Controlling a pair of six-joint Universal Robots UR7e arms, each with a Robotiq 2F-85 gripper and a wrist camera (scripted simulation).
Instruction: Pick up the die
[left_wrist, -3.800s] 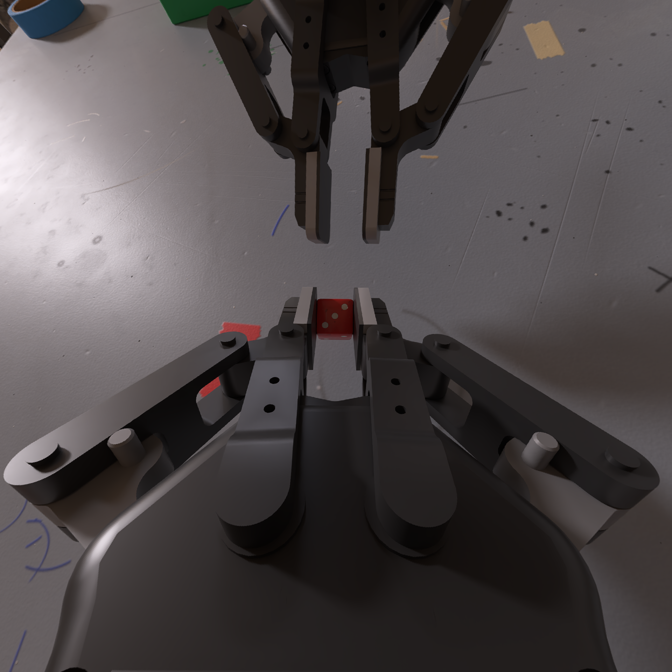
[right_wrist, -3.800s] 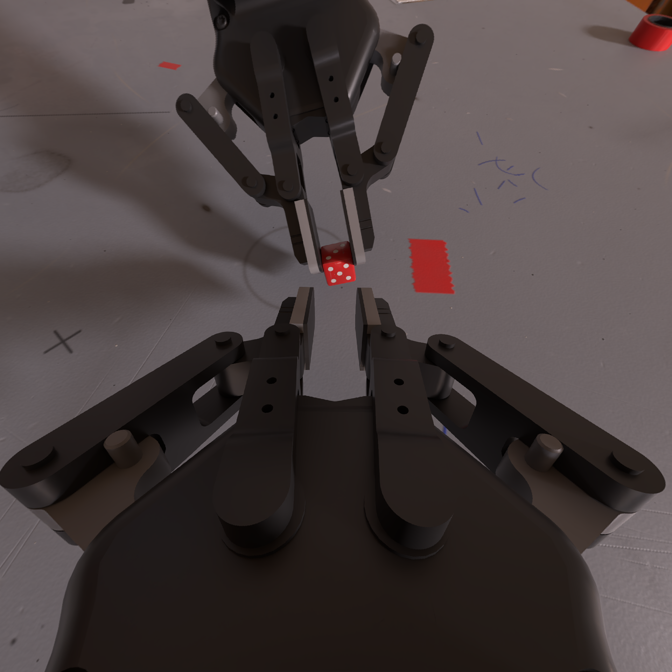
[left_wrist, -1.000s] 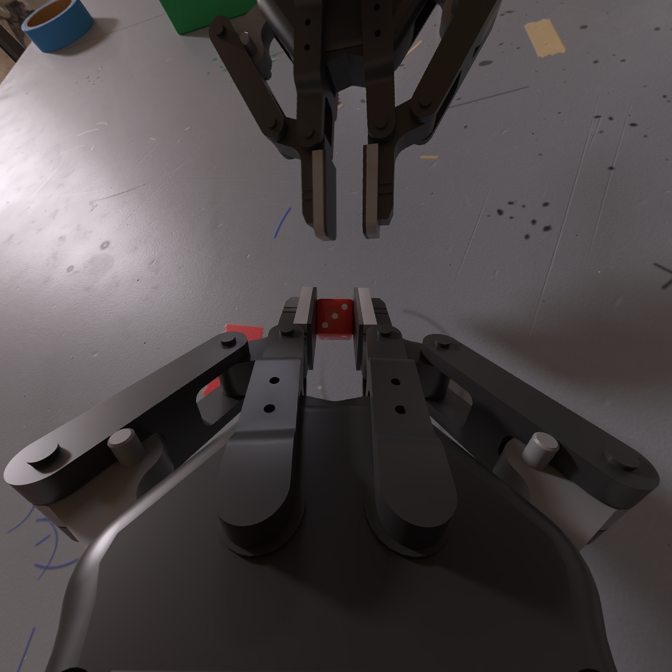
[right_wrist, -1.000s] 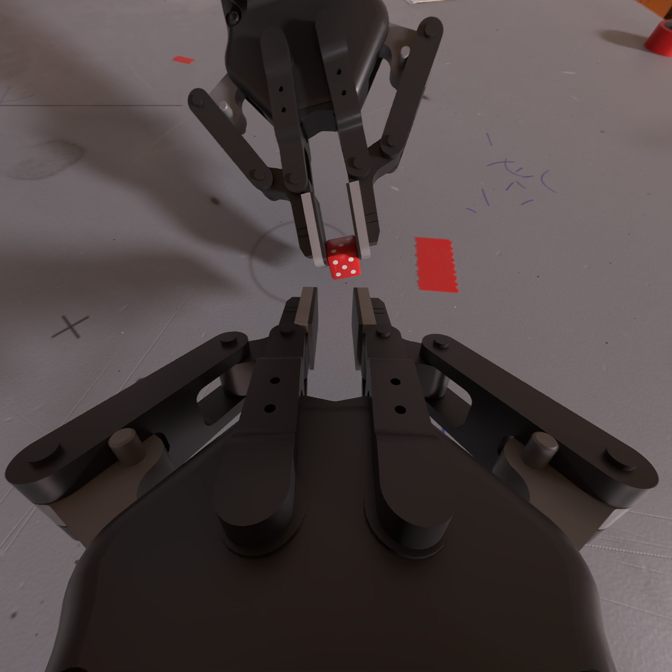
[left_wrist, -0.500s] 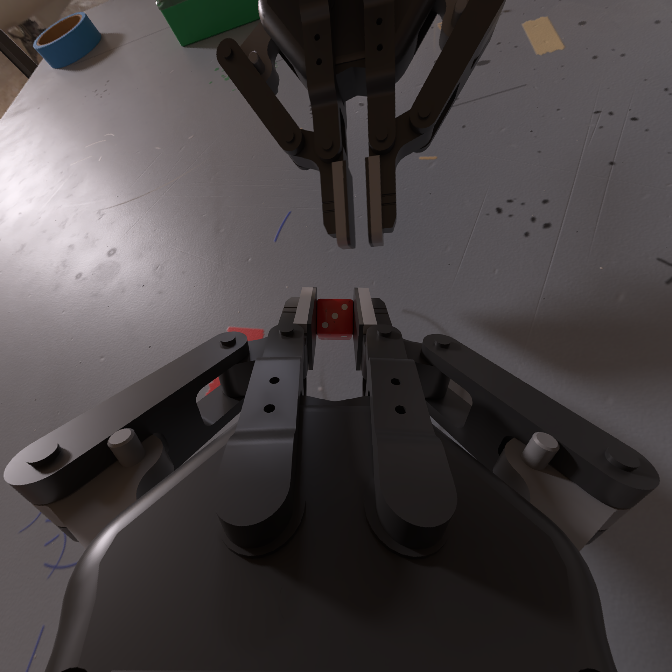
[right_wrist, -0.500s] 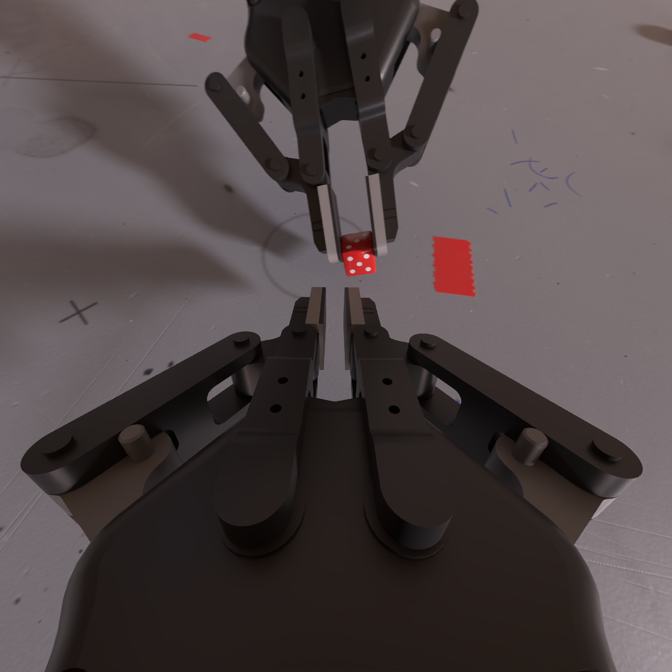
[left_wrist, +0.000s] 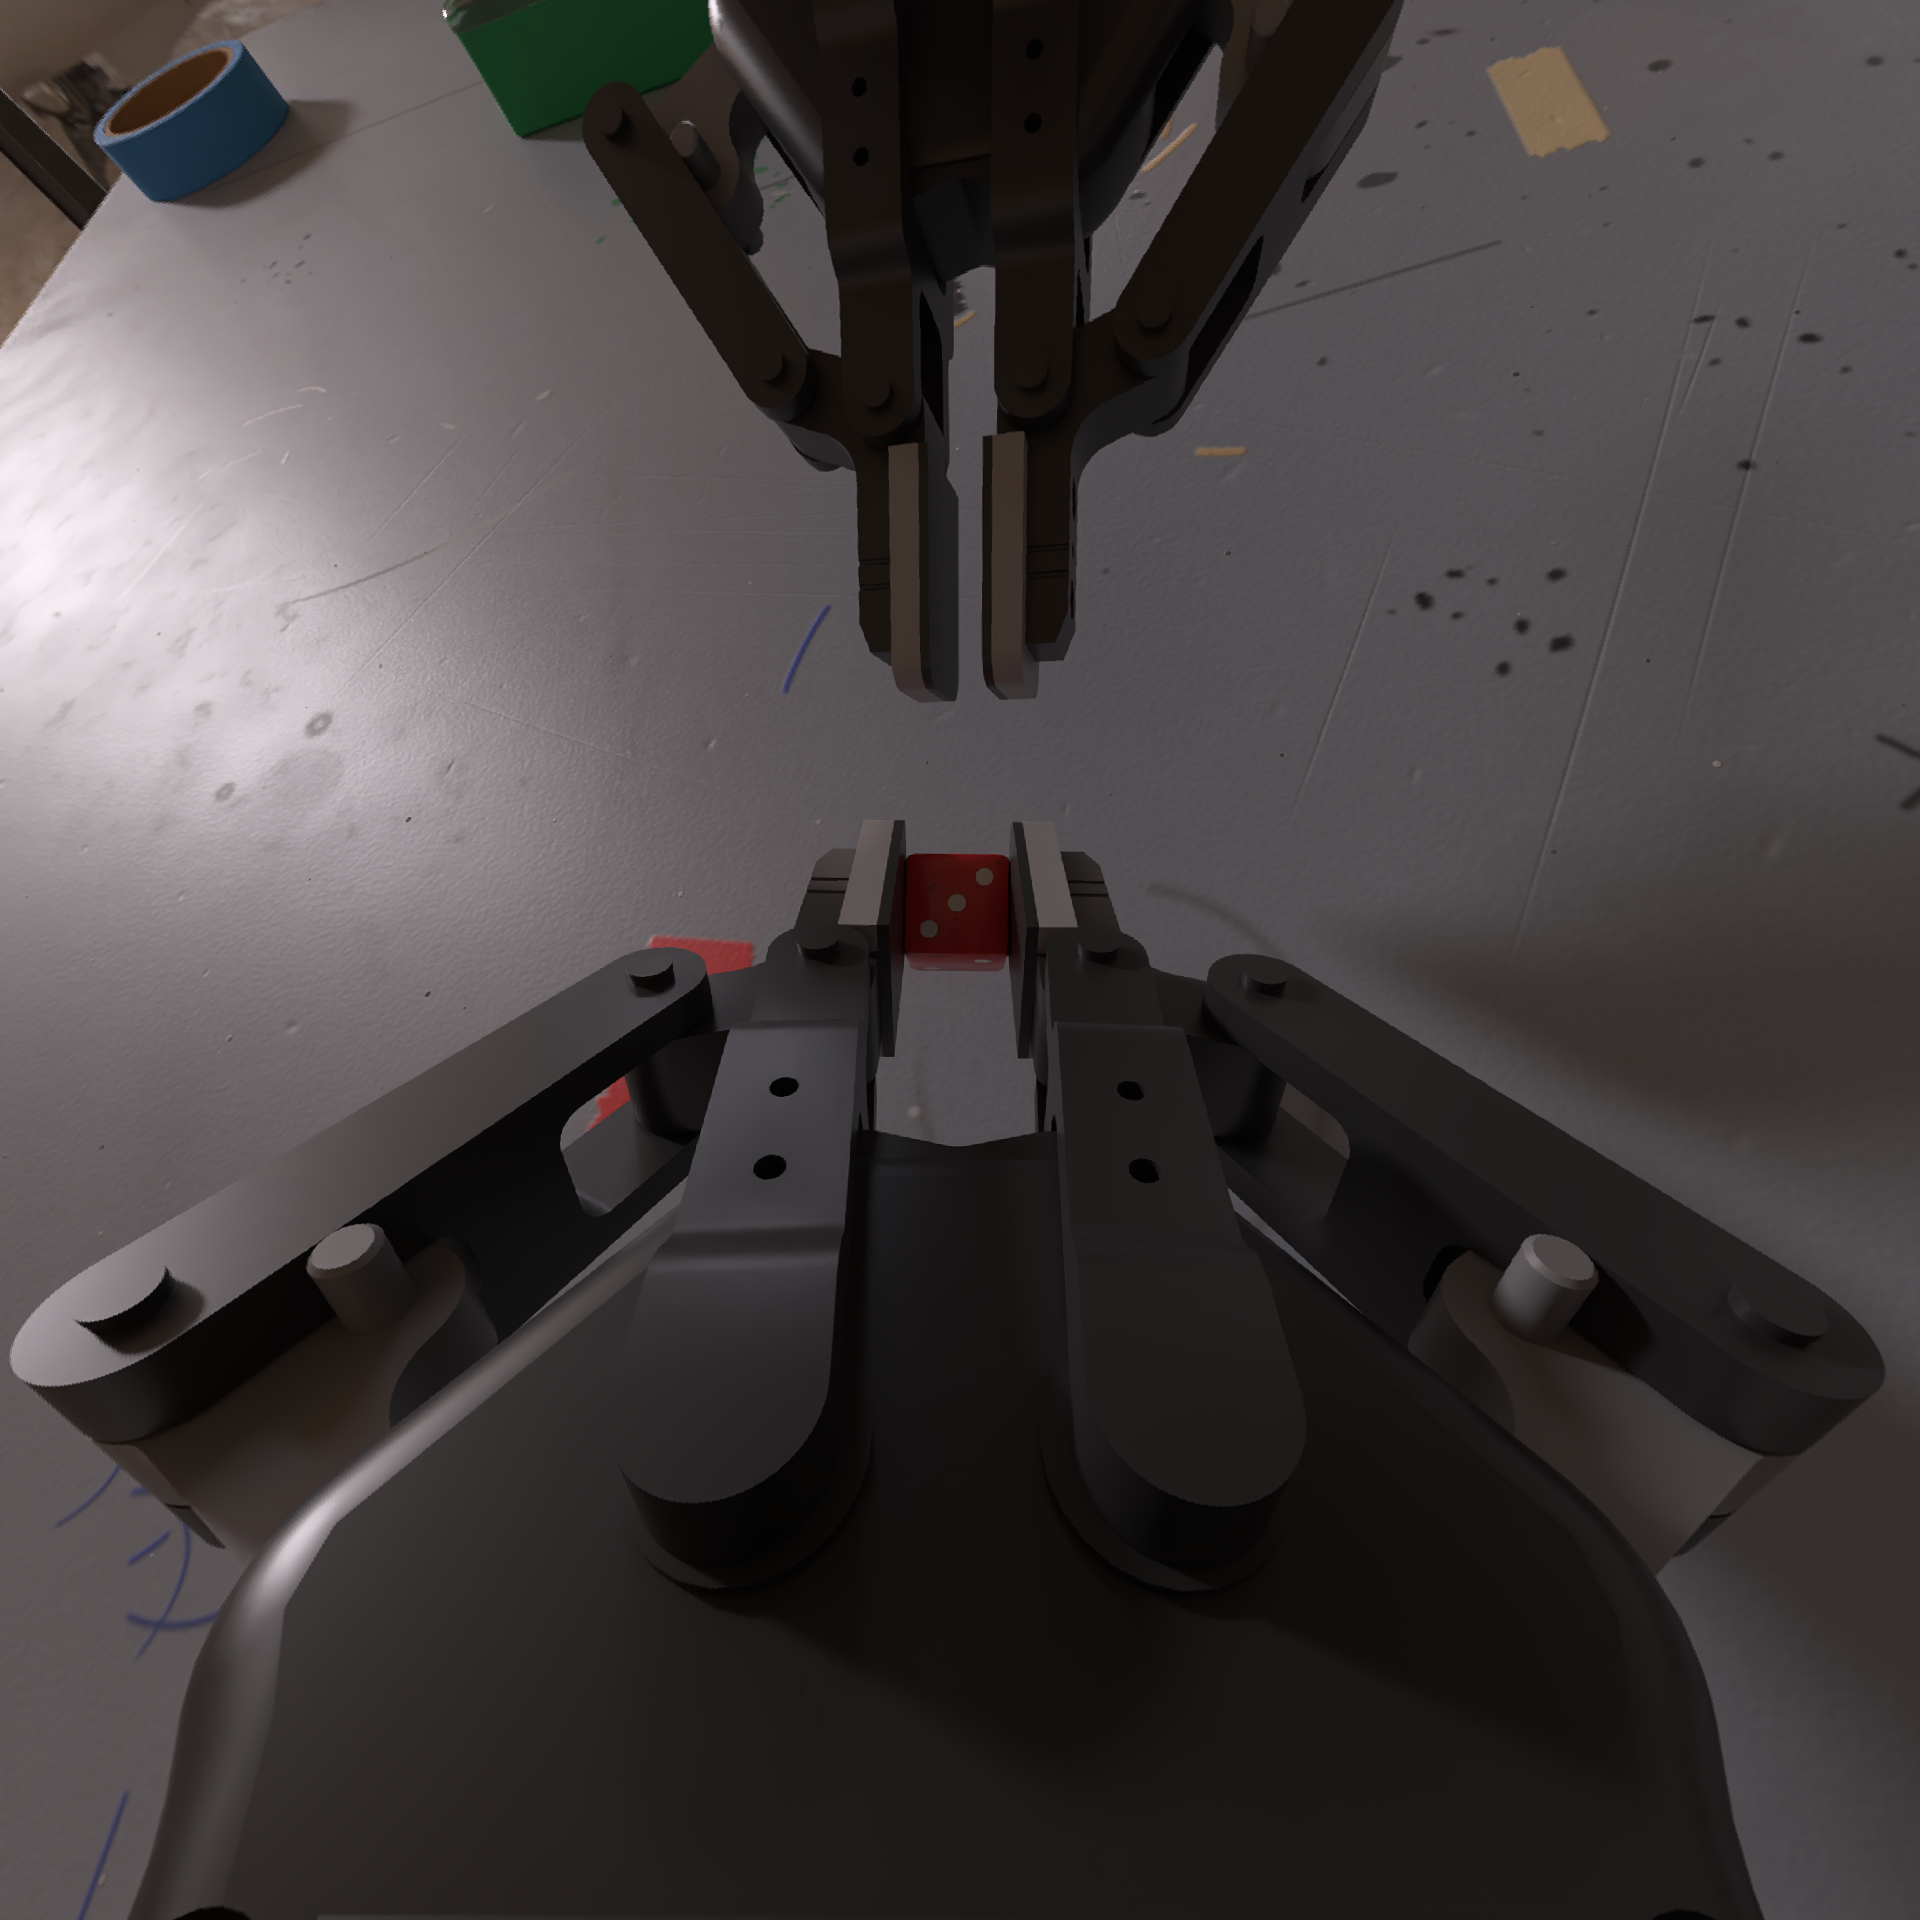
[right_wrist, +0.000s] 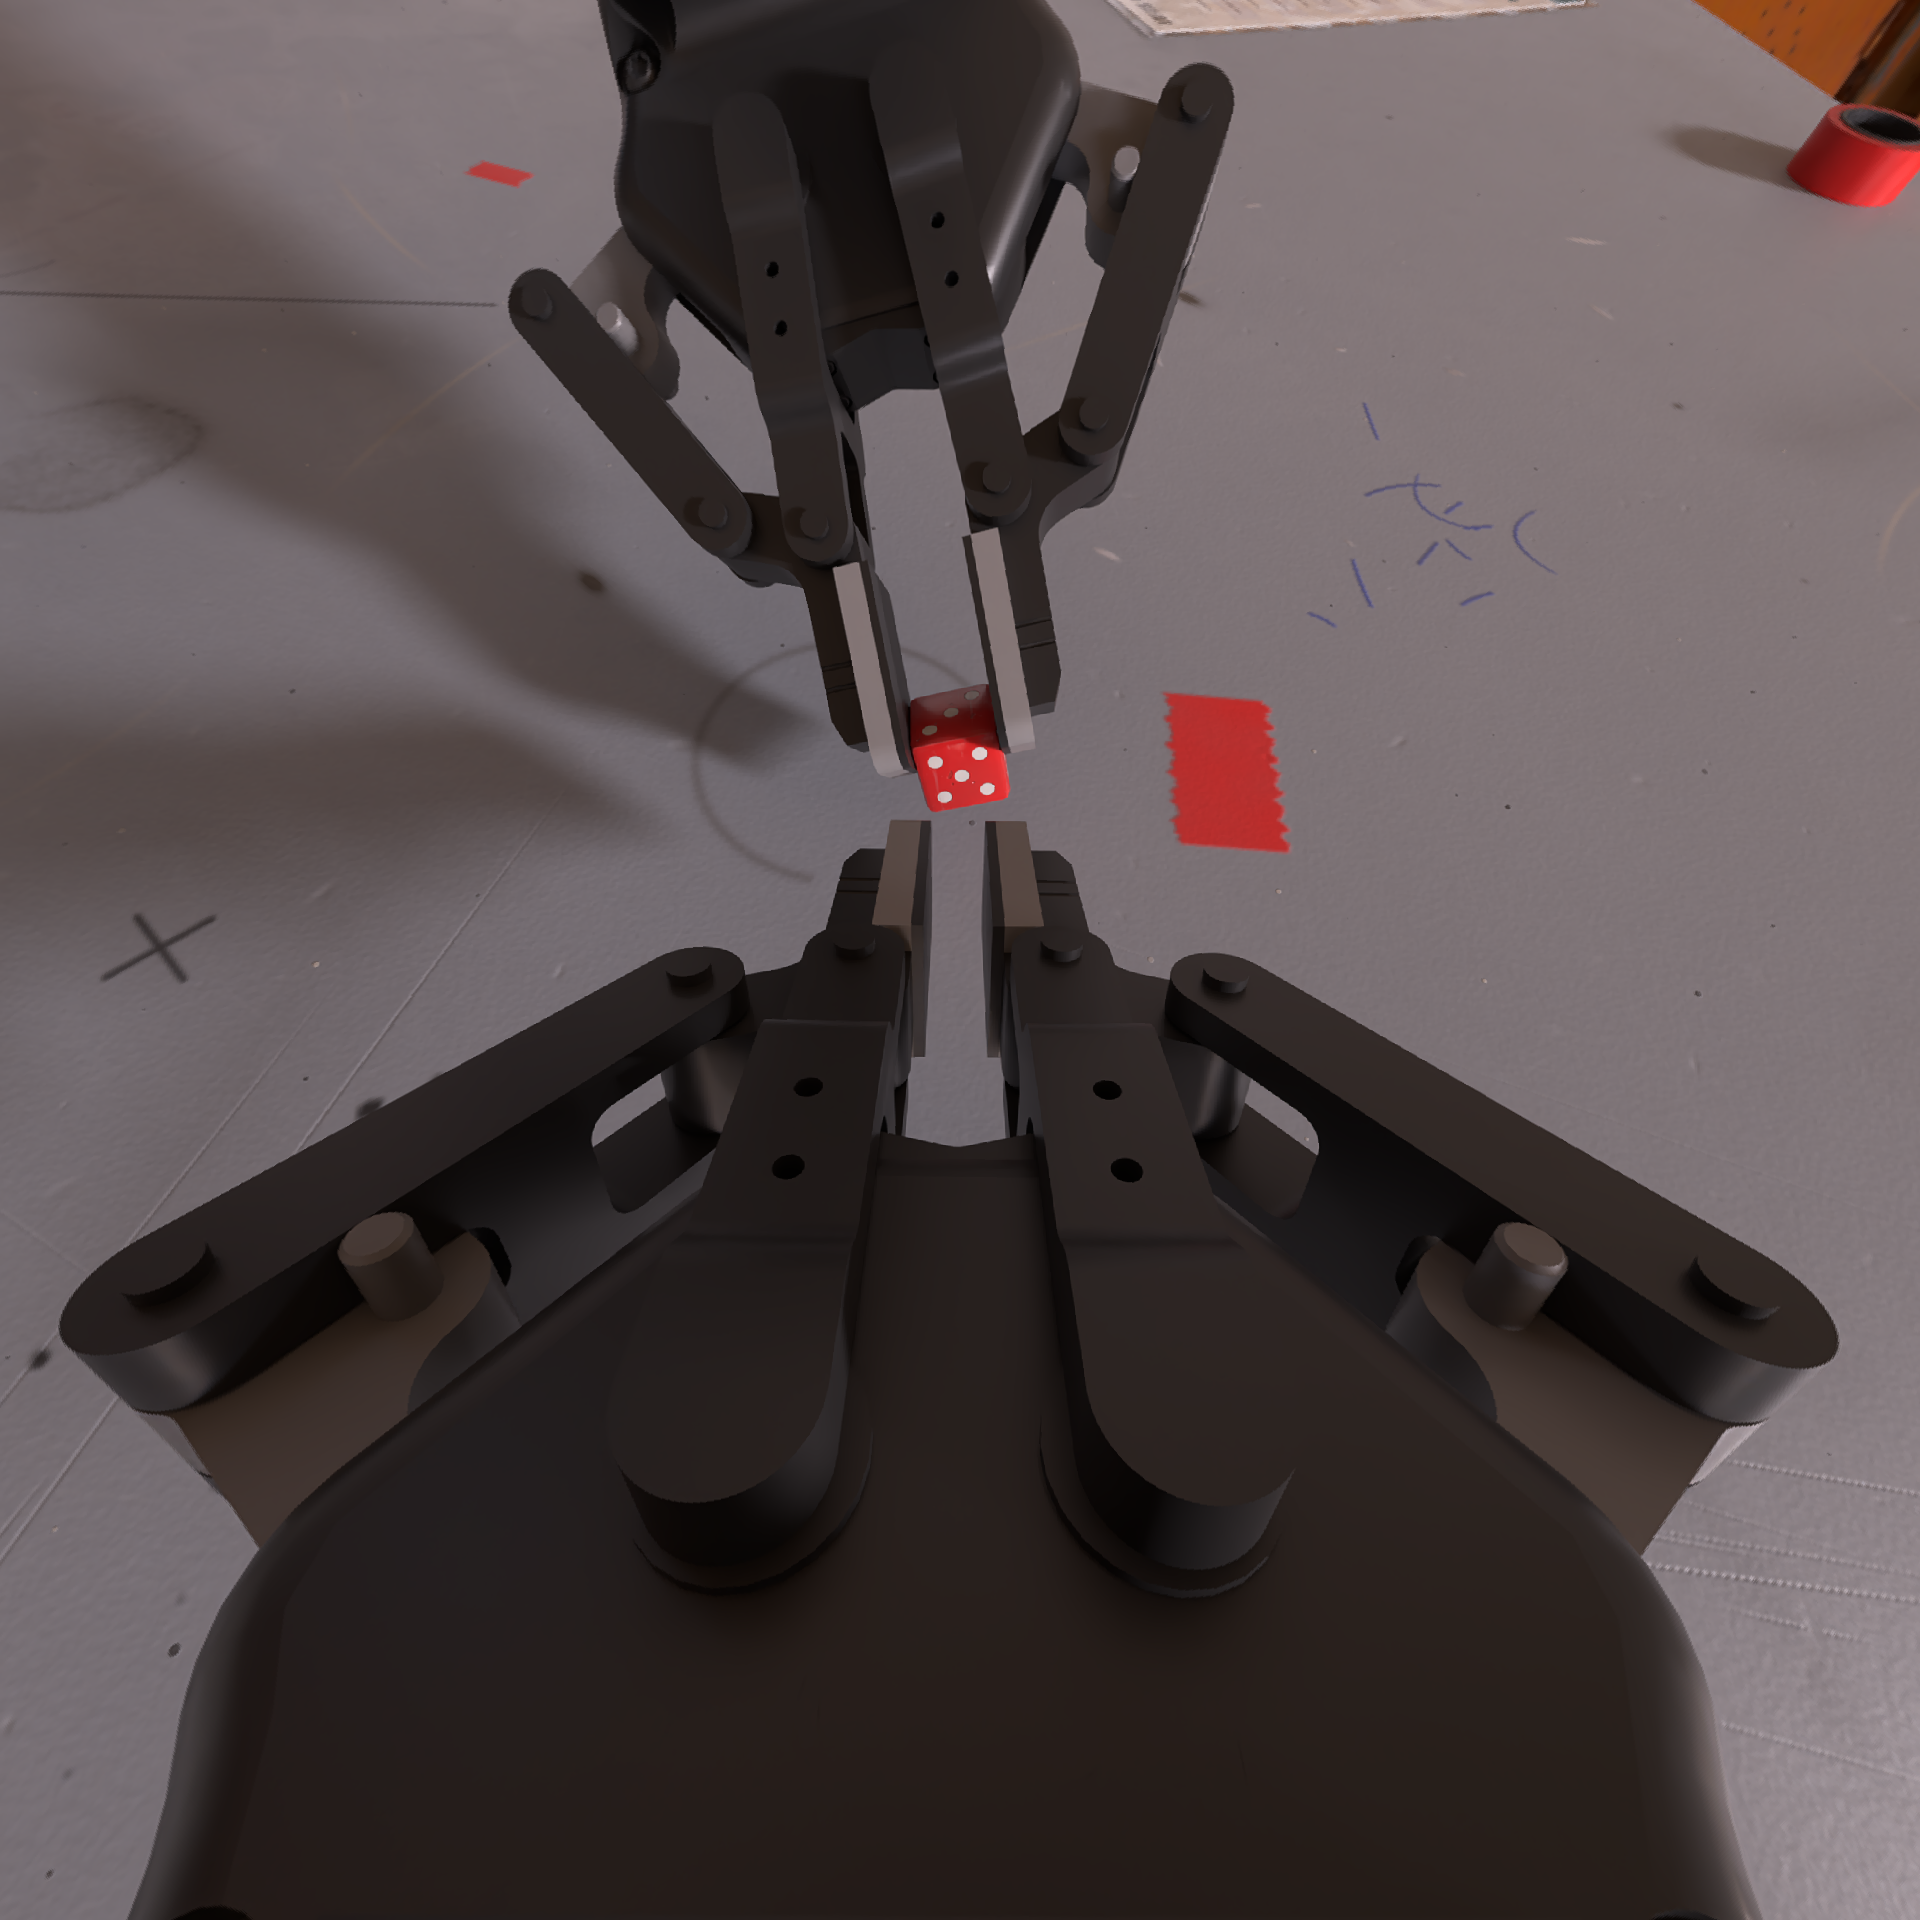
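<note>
The red die (left_wrist: 956, 912) with white pips sits clamped between the pads of my left gripper (left_wrist: 956, 868), which is shut on it and holds it above the grey table. In the right wrist view the die (right_wrist: 958, 764) shows at the tips of the left gripper (right_wrist: 951, 743), which points toward the camera. My right gripper (right_wrist: 956, 831) faces it tip to tip, just short of the die. Its fingers are empty and drawn together to a narrow gap. It also shows in the left wrist view (left_wrist: 971, 681).
A blue tape roll (left_wrist: 192, 120) and a green box (left_wrist: 582, 62) stand at the far left by the table edge. A red tape patch (right_wrist: 1226, 771) lies flat beside the die. A red tape roll (right_wrist: 1860, 161) is at the far right.
The right gripper's fingers have closed from about the die's width to a narrow gap. The left gripper still holds the die. Both views have shifted slightly.
</note>
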